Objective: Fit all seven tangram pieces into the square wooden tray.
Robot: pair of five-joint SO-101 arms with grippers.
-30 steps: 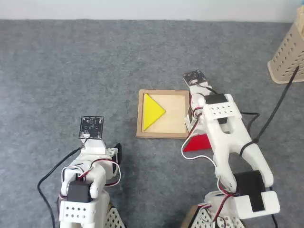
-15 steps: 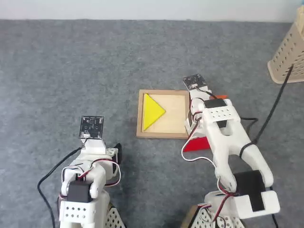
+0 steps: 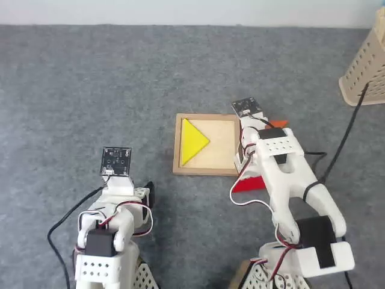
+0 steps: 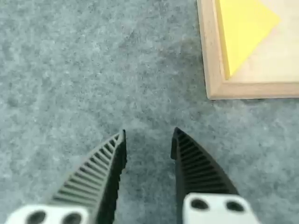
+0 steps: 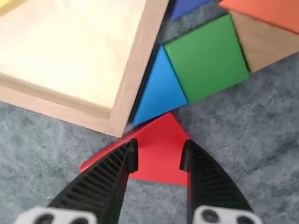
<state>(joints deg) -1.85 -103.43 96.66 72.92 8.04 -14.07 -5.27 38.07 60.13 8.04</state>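
My right gripper [image 5: 159, 149] hangs low over the grey carpet [image 3: 90, 78], fingers parted, nothing clamped between them. The red triangle [image 5: 156, 154] lies flat under the gap. I cannot tell whether my fingertips touch it. My right arm is stretched forward alongside the tray [image 3: 177, 144], wrist bent downward, and from above it covers most of the loose pieces.

One corner of the red triangle points straight ahead of my fingertips. Its longest visible edge slants back from that corner past my inner finger toward the tray's near corner. The rest is under my fingers.

Just ahead, the blue triangle [image 5: 159, 91] meets that red corner and lies against the tray's outer rim [image 5: 135, 79]. Next outward is the green square [image 5: 205, 58], edge to edge with the blue one. Beyond it are a pale wooden triangle [image 5: 259, 44], an orange piece [image 5: 266, 11] and a dark blue piece [image 5: 187, 5] close to the rim. All of them sit outside the tray.

Inside the tray lies the yellow triangle [image 3: 192, 141], its long side along the wall farthest from my right gripper and its point toward the tray's middle.

My left gripper [image 4: 148, 137] is also open over bare carpet, that arm folded back, with the tray's corner [image 4: 210, 60] ahead and off toward my right arm. Far beyond my right arm stands a beige slotted stand [image 3: 364, 66]
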